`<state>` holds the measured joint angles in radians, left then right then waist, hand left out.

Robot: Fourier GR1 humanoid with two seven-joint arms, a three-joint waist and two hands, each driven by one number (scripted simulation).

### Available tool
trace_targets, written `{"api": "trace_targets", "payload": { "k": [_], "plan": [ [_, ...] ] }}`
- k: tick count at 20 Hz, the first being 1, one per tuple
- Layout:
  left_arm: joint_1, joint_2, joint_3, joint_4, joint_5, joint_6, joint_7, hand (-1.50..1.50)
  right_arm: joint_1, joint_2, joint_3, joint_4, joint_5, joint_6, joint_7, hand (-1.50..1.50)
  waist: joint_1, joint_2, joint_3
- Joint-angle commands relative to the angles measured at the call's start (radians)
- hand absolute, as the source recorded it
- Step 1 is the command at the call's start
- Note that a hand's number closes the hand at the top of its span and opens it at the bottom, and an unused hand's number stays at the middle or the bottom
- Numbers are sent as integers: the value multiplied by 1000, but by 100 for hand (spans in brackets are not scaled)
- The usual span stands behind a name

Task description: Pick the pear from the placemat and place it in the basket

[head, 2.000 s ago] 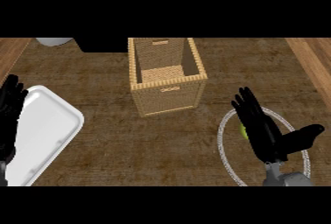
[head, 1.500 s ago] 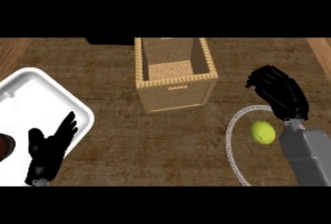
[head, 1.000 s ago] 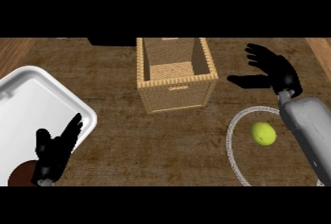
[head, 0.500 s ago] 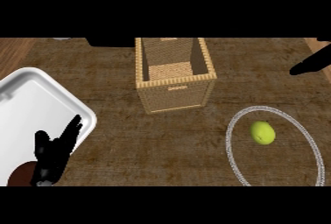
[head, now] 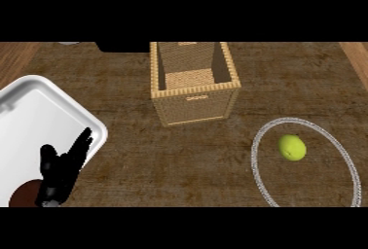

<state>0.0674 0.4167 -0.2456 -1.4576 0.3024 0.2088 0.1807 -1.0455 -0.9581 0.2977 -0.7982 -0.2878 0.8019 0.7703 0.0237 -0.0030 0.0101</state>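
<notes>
A yellow-green pear lies on a round brown placemat with a pale rim at the right of the head view. A tall wicker basket stands at the top middle, its inside bare as far as I can see. My left hand is open at the lower left, fingers straight and pointing up over the edge of a white tray. It is far from the pear. My right hand does not show.
A white tray fills the left side. A dark brown round object lies on it beside my left hand. A dark object sits at the top edge, left of the basket.
My right hand and forearm rose from above the placemat toward the upper right and left the view. The pear lies uncovered. The left hand has moved right and down from the left edge of the view.
</notes>
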Motion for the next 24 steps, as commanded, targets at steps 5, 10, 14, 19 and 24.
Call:
{"api": "trace_targets", "payload": {
  "k": [5, 10, 14, 19, 24],
  "plan": [
    [65, 7, -8, 12, 11, -38, 54, 0, -39, -32, -5, 112, 8, 203, 5, -150, 1, 8, -10],
    [71, -25, 18, 110, -5, -48, -30, 0, 10, 55, -19, 82, 23, 97, -9, -150, -14, 6, -11],
    [49, -11, 40, 66, -1, -46, 27, 0, 51, 116, -31, 29, 36, 36, 3, -150, -21, 2, -11],
    [54, -68, 7, 61, -33, -6, 39, 0, 148, 146, -47, -22, 83, -43, -66, -150, -26, 3, -10],
    [36, -46, 37, 40, -26, -30, 71, 0, 201, 196, -38, -82, 133, -91, -44, -150, -24, 2, -10]
  ]
}}
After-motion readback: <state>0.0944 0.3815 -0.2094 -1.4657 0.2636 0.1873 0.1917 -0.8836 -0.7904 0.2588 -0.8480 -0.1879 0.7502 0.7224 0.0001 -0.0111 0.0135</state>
